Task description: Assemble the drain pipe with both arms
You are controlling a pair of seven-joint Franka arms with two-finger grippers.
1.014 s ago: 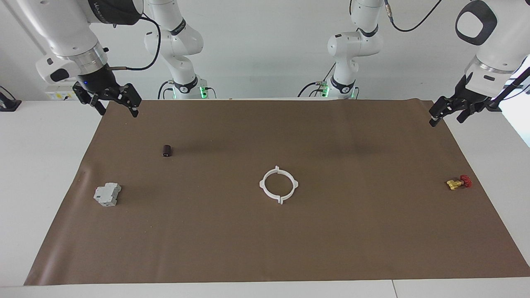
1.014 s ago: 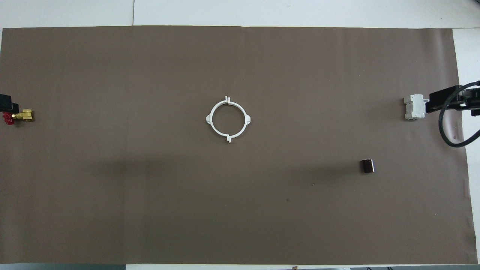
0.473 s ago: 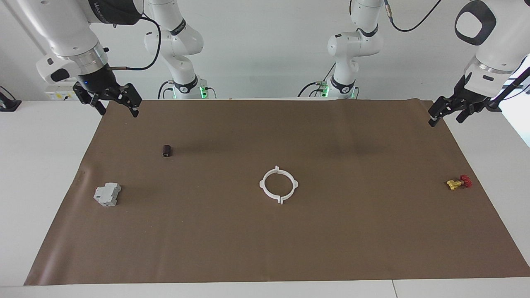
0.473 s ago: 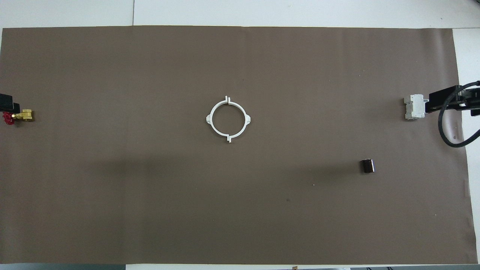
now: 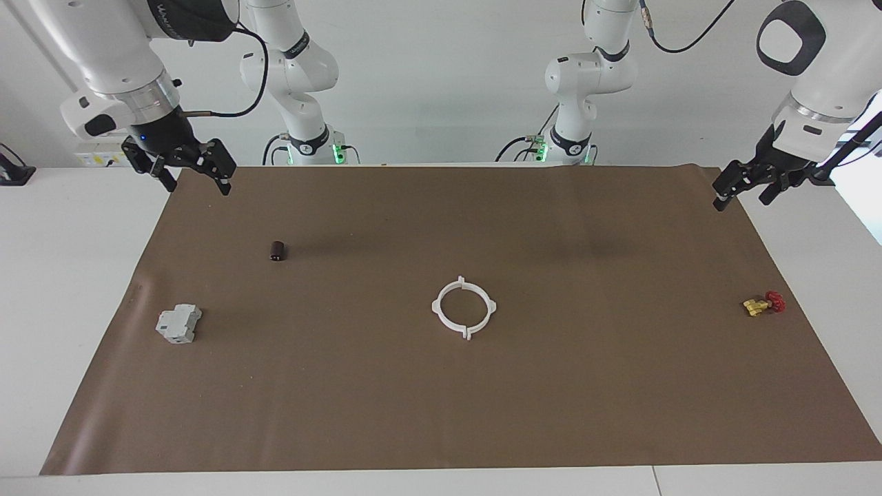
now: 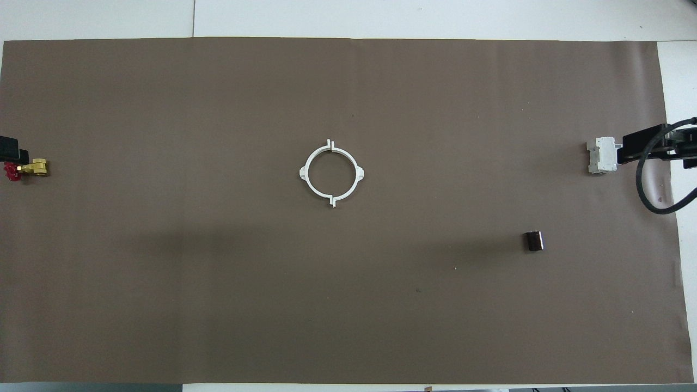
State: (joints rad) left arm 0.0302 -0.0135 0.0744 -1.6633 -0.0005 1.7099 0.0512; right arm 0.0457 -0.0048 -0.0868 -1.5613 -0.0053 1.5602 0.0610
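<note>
The drain pipe (image 5: 437, 308) lies flat in the middle of the brown mat as one joined white ring (image 6: 306, 173) with four outward tabs. Nothing touches it. My right gripper (image 5: 196, 184) hangs open and empty over the mat's corner at the right arm's end; only its dark tip (image 6: 648, 147) shows in the overhead view. My left gripper (image 5: 742, 201) hangs open and empty over the mat's corner at the left arm's end, and only just enters the overhead view (image 6: 8, 148). Both arms are raised well apart from the ring.
A grey boxy block (image 5: 178, 324) and a small dark cylinder (image 5: 278, 251) lie toward the right arm's end. A yellow-and-red valve (image 5: 763, 304) lies toward the left arm's end. The brown mat (image 5: 551, 399) covers most of the white table.
</note>
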